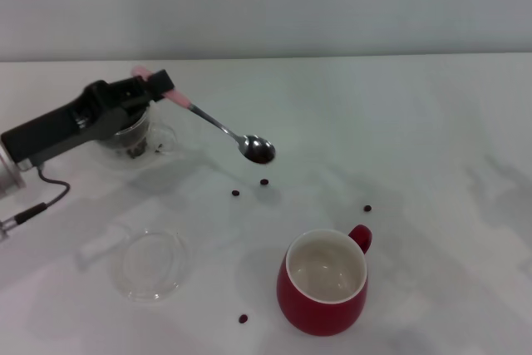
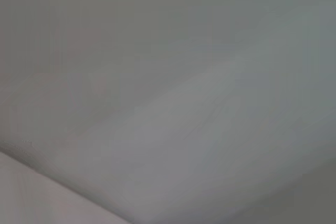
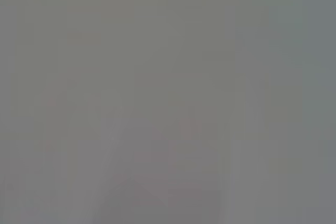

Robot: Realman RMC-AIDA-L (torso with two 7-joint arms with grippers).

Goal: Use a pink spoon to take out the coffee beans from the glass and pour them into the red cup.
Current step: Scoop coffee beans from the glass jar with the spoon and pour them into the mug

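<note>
The left gripper (image 1: pixel 150 87) is clenching the pink spoon (image 1: pixel 218 125) by its pale handle, near the far left corner of the white bench (image 1: pixel 432 122), and holding it out above the surface with the bowl toward the middle. No coffee beans are sitting in the spoon's bowl. The clear glass (image 1: pixel 137 137), with beans at its bottom, is standing just beneath the gripper. The red cup (image 1: pixel 322 283) is waiting, empty, near the front edge, well apart from the spoon. Stray beans (image 1: pixel 264 181) are lying between them, and a flat clear glass disc (image 1: pixel 150 265) toward the front left. Judging by this, a scoop is still to come; next, the spoon needs to dip into the glass for beans. The right gripper is not showing.
</note>
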